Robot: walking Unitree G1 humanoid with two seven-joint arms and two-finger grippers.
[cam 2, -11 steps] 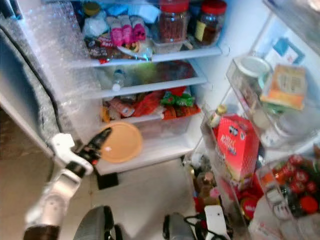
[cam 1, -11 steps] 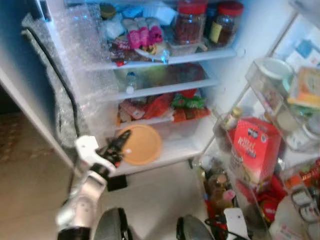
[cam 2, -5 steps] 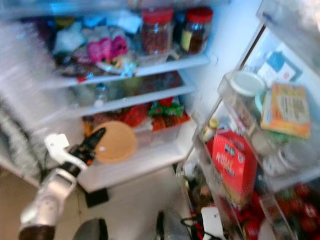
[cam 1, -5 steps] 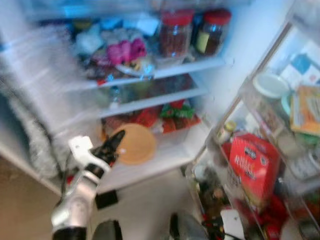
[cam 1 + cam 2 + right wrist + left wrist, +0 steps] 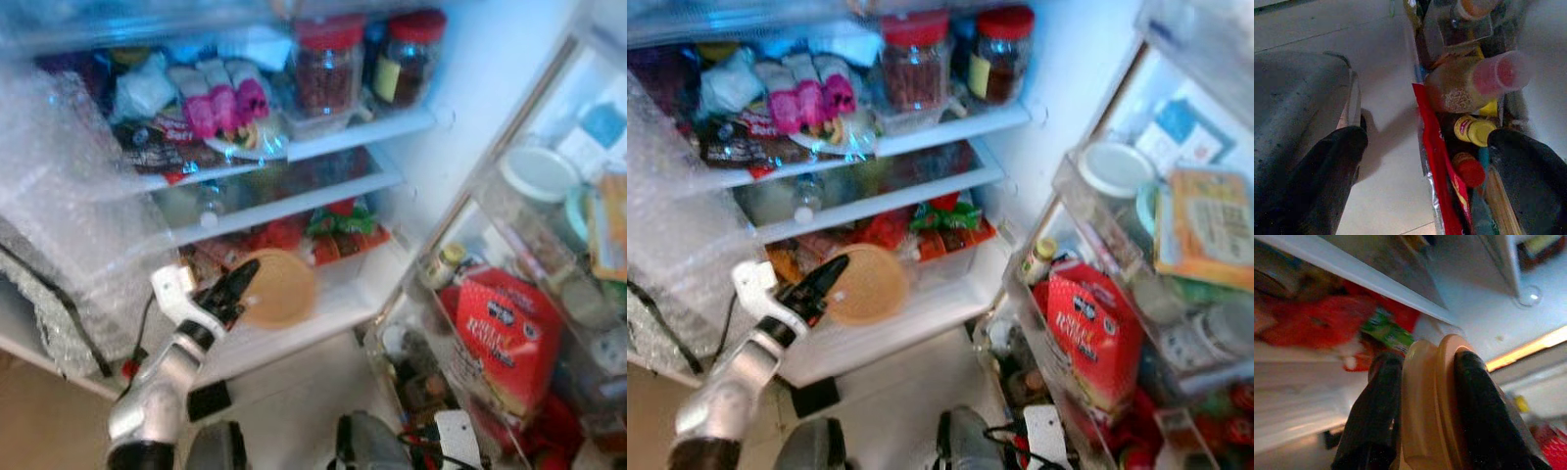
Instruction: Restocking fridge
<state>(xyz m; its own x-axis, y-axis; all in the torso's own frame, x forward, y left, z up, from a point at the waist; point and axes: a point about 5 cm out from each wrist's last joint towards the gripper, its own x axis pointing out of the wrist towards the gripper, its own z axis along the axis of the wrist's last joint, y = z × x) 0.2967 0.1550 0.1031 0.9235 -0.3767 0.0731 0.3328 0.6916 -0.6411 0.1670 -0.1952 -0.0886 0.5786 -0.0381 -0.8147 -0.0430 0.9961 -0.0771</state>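
A round tan container [image 5: 282, 287] is held on edge in front of the fridge's bottom shelf [image 5: 333, 311], below the red and green packets [image 5: 338, 223]. My left gripper [image 5: 238, 286] is shut on its rim. In the left wrist view the two black fingers [image 5: 1377, 411] press either side of the tan container [image 5: 1426, 406]. My right gripper [image 5: 1425, 142] hangs low beside the door bin, open, with its fingers [image 5: 1327, 171] wide apart and nothing between them.
Two red-lidded jars [image 5: 327, 64] and pink packets [image 5: 223, 98] fill the top shelf. The open door on the right carries a red box [image 5: 502, 335] and a white-lidded tub [image 5: 536, 174]. Bubble wrap [image 5: 69, 225] hangs at the left. Bottles [image 5: 1474, 83] lie in the lowest door bin.
The head view has swung and steadied, so the fridge sits further left in the picture. My left gripper keeps its hold on the tan container at the bottom shelf.
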